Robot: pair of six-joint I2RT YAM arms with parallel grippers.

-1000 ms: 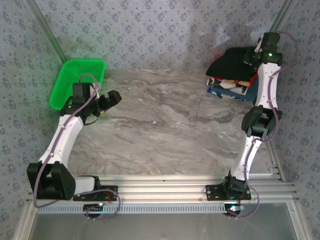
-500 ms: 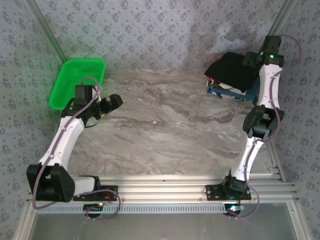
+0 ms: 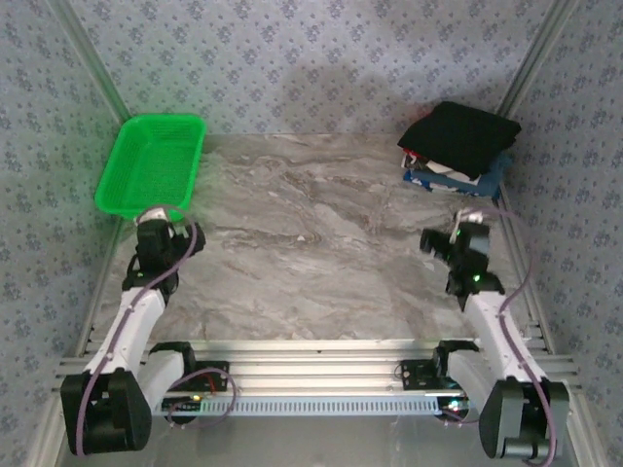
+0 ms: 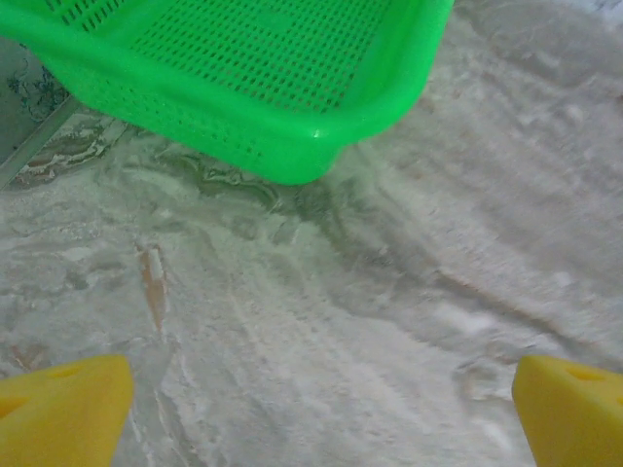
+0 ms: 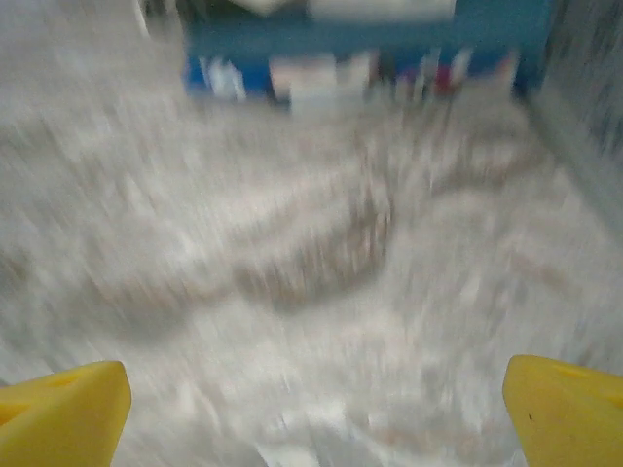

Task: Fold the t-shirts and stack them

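A folded black t-shirt lies on top of a stack of folded t-shirts at the table's far right corner; white, red and dark blue layers show under it. The blurred right wrist view catches the stack's blue bottom edge ahead. My right gripper hangs open near the right edge, well in front of the stack, with nothing between its yellow fingertips. My left gripper is open over bare table at the left, its fingertips wide apart and empty.
A green plastic mesh basket stands at the far left corner, just beyond the left gripper; its near corner shows in the left wrist view. Patterned walls close in the back and sides. The marble tabletop stretches between the arms.
The right gripper let go of the black t-shirt, left it on the stack and drew back toward the near right. The left arm also pulled back toward its base.
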